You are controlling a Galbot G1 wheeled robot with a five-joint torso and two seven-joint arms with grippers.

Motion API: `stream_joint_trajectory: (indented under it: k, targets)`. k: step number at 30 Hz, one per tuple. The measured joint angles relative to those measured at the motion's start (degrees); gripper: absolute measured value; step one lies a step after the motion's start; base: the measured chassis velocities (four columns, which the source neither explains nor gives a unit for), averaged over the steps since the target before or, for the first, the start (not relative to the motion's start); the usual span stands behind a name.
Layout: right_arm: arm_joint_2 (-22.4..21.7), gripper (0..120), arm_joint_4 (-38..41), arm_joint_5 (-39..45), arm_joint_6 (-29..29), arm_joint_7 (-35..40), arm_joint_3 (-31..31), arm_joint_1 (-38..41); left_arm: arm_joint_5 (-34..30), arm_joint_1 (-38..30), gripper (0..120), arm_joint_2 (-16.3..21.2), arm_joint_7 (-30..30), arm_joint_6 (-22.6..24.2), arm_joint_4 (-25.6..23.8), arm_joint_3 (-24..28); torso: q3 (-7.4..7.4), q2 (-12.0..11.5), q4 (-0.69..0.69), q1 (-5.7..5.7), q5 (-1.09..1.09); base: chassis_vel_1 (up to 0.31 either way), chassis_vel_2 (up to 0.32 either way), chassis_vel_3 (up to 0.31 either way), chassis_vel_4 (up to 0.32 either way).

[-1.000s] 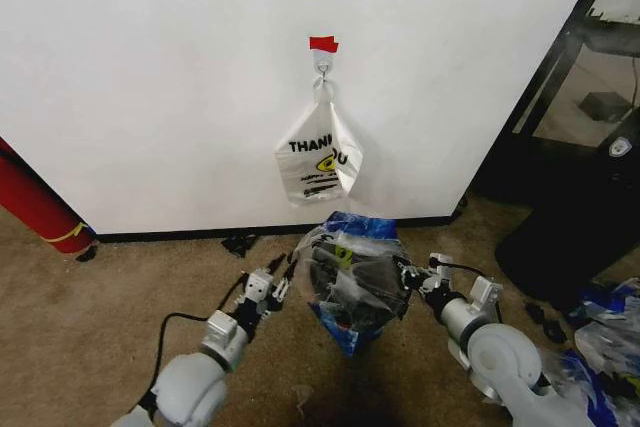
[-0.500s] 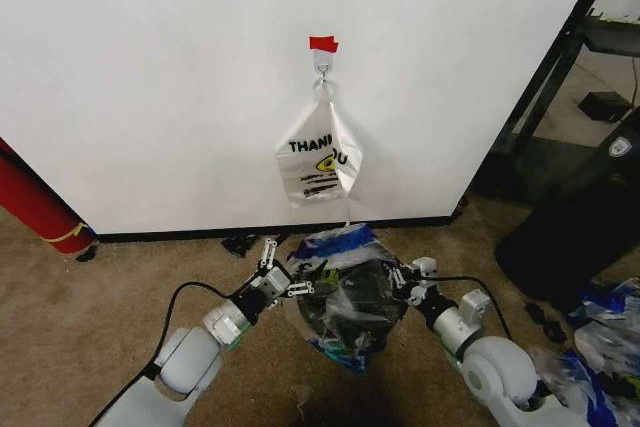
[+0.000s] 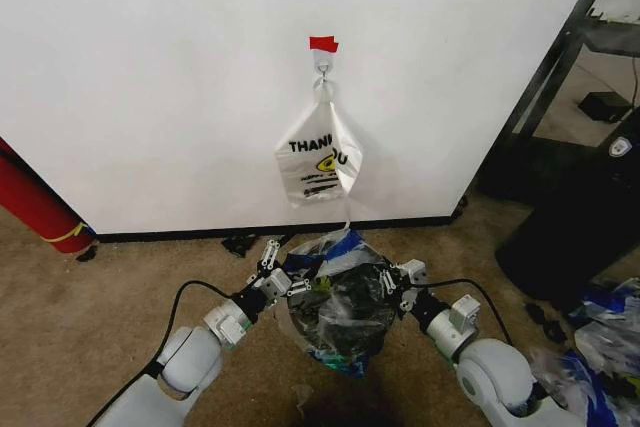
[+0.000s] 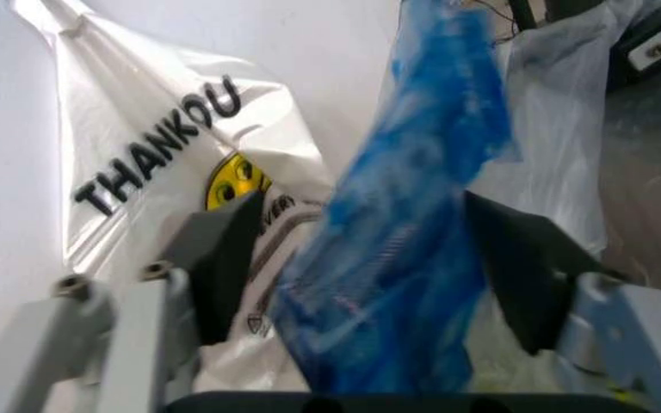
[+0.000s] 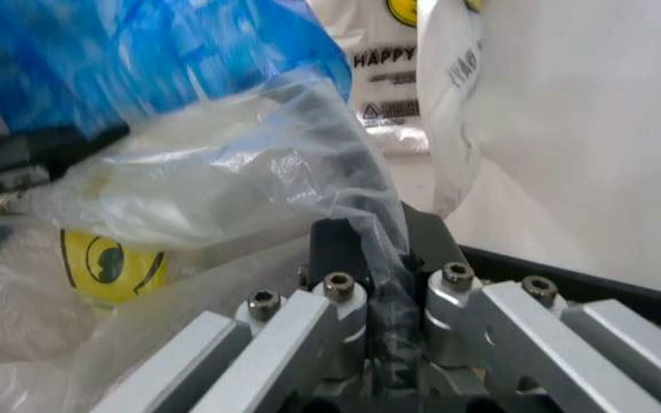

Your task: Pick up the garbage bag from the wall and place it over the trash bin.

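The garbage bag [image 3: 335, 292], see-through with blue strips, is spread over the trash bin [image 3: 345, 325], whose dark mesh shows through it, on the floor below the wall [image 3: 150, 77]. My left gripper [image 3: 290, 285] is at the bag's left edge. In the left wrist view it [image 4: 377, 258] is open, its fingers [image 4: 221, 258] wide apart with a blue handle strip [image 4: 411, 198] between them. My right gripper [image 3: 392, 282] is at the bag's right edge. The right wrist view shows it [image 5: 394, 284] shut on the clear plastic [image 5: 216, 172], near the yellow smiley print [image 5: 107, 262].
A white THANK YOU bag [image 3: 318, 162] hangs from a hook [image 3: 322, 67] under a red tape mark [image 3: 323, 44], just behind the bin. A red cylinder [image 3: 35, 202] leans at the left. At the right are a black object [image 3: 580, 227] and a pile of plastic bags [image 3: 600, 337].
My left gripper has moved from beside the bag up to its left edge, around the blue strip. The bag has come down and spread wider over the bin, with the right gripper following.
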Motion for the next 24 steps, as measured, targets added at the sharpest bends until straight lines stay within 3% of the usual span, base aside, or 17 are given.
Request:
stream_joint_trajectory:
  k: [3,16,24]
  targets:
    - [0.1,1,-0.5,0.1,-0.3,0.1,0.0,0.0,-0.4,0.4,54,-0.2,-0.3,0.0,-0.9,0.0,0.00,0.0,0.01,0.00,0.00,0.000,0.000,0.000,0.000]
    - [0.1,1,-1.3,1.0,-0.9,-0.9,0.2,-0.4,-3.3,0.6,3,-0.1,0.5,0.0,-1.7,0.2,0.00,0.0,0.01,0.00,0.00,0.000,0.000,0.000,0.000]
    - [-0.1,1,-1.0,0.2,0.4,-2.8,0.4,-0.7,-3.2,0.8,0,-0.2,0.0,0.6,-1.7,0.0,0.00,0.0,0.01,0.00,0.00,0.000,0.000,0.000,0.000]
